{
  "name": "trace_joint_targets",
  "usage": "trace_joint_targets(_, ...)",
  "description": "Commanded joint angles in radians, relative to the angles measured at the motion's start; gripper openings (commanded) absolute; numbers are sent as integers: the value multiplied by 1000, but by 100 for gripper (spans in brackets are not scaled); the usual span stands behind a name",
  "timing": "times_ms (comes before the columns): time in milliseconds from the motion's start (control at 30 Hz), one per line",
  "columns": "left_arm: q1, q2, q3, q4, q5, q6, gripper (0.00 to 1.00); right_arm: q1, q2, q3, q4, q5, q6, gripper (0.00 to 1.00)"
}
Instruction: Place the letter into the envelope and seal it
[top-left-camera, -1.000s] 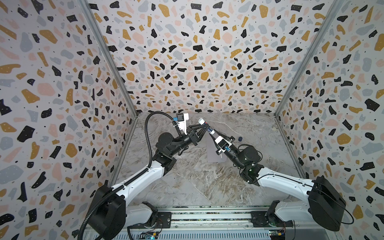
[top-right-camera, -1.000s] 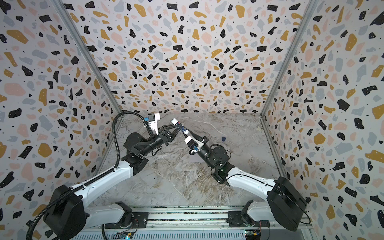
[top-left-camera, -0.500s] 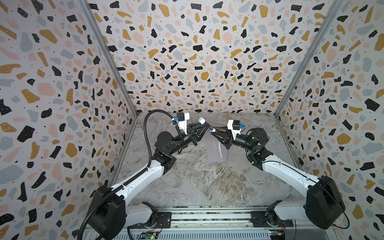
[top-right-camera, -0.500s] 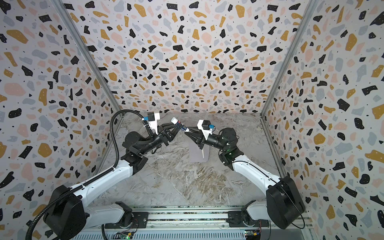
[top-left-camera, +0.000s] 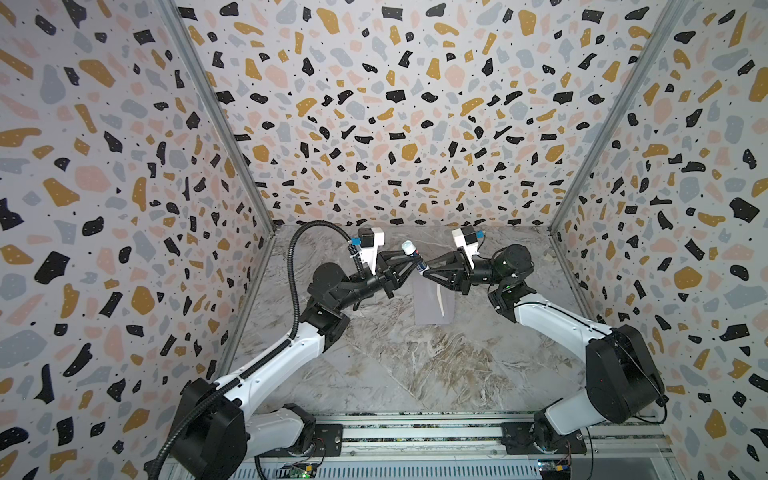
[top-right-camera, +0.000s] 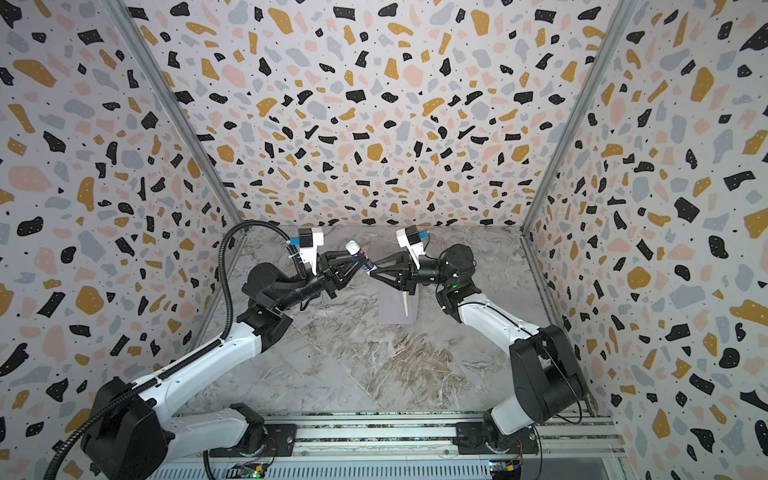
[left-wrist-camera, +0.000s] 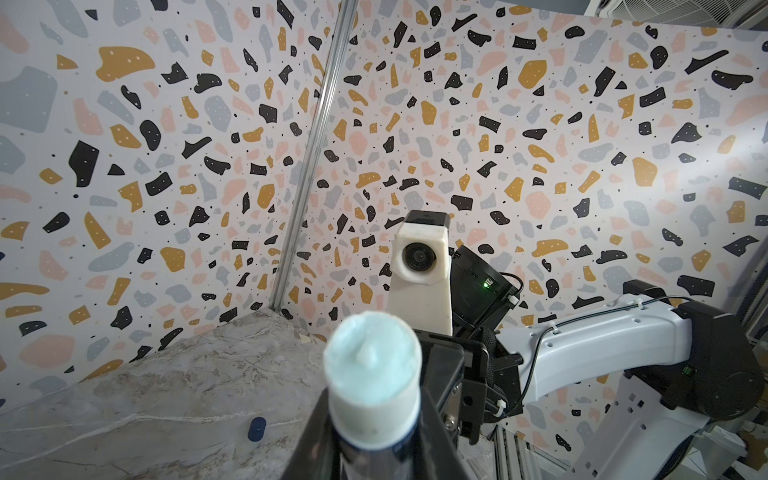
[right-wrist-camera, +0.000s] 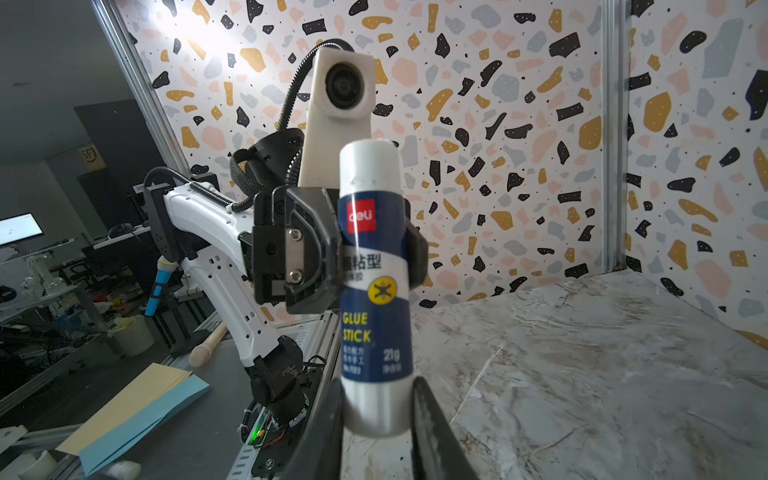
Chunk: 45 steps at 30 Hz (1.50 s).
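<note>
Our left claw (right-wrist-camera: 370, 249) clamps the glue stick (right-wrist-camera: 376, 332) mid-frame, our right claw (right-wrist-camera: 376, 395) straddles its base, grip unclear; a slip could smear the envelope (top-left-camera: 428, 311).

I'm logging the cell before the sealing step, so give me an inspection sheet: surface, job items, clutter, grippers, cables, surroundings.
Surface: marble-look table.
Job's things: envelope flat on the table, pale sliver on it; letter not clearly seen.
Clutter: small dark cap on the table.
Grippers: left gripper clamps an uncapped glue stick; right gripper flanks its base, grip unclear.
Cables: black hose arches over the left arm.
Surroundings: speckled walls; loose papers outside the cell.
</note>
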Motion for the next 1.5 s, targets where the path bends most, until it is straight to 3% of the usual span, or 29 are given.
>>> trace_joint_targets(0,-13,-14,12,44,-52,-26,0,15,-100,-28,-134,182,-182,44)
trace_joint_targets(100,-12,-11,14,54,-101,-84,0,58,-204,-102,-209,463,-410,66)
trace_joint_targets(167,-12,-7,16,67,-132,-132,0,118,-276,-181,-178,679,-570,73)
trace_joint_targets(333,-12,13,25,117,-140,-226,0,261,-342,-298,-47,973,-875,76)
trace_joint_targets(467,-12,31,33,147,-128,-276,0,333,-323,-295,2,1115,-987,71)
trace_joint_targets(767,-13,37,31,160,-124,-301,0,387,-273,-276,83,1213,-1075,55)
trace_joint_targets(1467,-13,50,33,164,-101,-314,0,400,-219,-234,130,1231,-1070,32)
